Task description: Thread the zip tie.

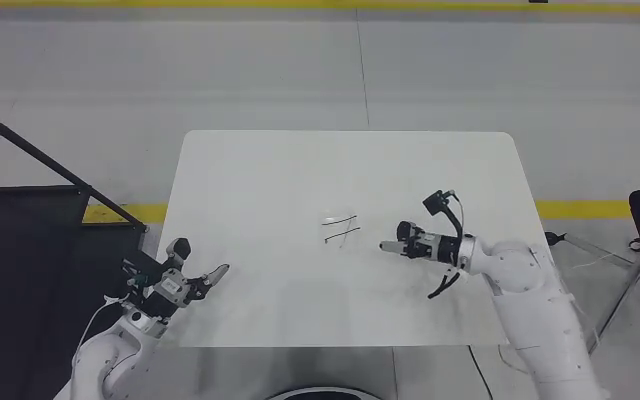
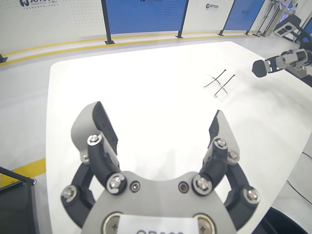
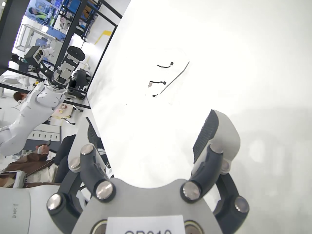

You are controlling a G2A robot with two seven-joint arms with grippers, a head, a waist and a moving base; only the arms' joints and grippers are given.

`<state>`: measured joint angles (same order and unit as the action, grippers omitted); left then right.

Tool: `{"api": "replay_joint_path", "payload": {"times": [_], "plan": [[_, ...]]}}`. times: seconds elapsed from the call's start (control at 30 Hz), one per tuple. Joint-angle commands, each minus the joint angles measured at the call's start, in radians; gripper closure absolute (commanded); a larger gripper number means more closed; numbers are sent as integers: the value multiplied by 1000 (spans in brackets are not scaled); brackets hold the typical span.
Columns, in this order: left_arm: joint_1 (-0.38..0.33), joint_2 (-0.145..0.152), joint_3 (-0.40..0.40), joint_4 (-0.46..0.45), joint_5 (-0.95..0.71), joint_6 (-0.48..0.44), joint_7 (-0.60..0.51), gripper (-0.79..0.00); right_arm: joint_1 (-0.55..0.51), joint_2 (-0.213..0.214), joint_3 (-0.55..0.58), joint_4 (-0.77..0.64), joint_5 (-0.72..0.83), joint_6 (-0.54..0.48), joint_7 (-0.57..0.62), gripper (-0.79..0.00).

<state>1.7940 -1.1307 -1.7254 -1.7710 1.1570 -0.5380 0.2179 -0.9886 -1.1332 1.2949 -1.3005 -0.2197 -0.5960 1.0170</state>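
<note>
Near the middle of the table lay two zip ties side by side, untouched: thin, black, slightly curled plastic strips, each with a small blocky head. The right gripper hung just at their 3 o'clock, pointed at them with its fingers spread, probably placed so as to pinch one strip. The left gripper hovered well apart at the table's 8 o'clock edge, its ribbed black pads on smooth grey fingers spread wide, likely kept free to take the other end.
</note>
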Motion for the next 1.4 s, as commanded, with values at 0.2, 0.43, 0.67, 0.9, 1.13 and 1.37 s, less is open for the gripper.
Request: {"api": "replay_joint_path", "payload": {"times": [0.2, 0.43, 0.67, 0.9, 1.13, 1.37], "plan": [[0, 0, 0, 0, 0, 0, 0, -785, 147, -21, -112, 154, 42, 29, 50, -717], [0, 0, 0, 0, 0, 0, 0, -785, 226, -36, -184, 226, 39, 48, 66, -665], [0, 0, 0, 0, 0, 0, 0, -785, 286, -52, -246, 280, 40, 85, 82, -489], [0, 0, 0, 0, 0, 0, 0, -785, 337, -67, -295, 335, 50, 99, 82, -446], [0, 0, 0, 0, 0, 0, 0, -785, 371, -81, -335, 375, 58, 102, 79, -369], [0, 0, 0, 0, 0, 0, 0, -785, 400, -93, -363, 420, 71, 100, 82, -326]]}}
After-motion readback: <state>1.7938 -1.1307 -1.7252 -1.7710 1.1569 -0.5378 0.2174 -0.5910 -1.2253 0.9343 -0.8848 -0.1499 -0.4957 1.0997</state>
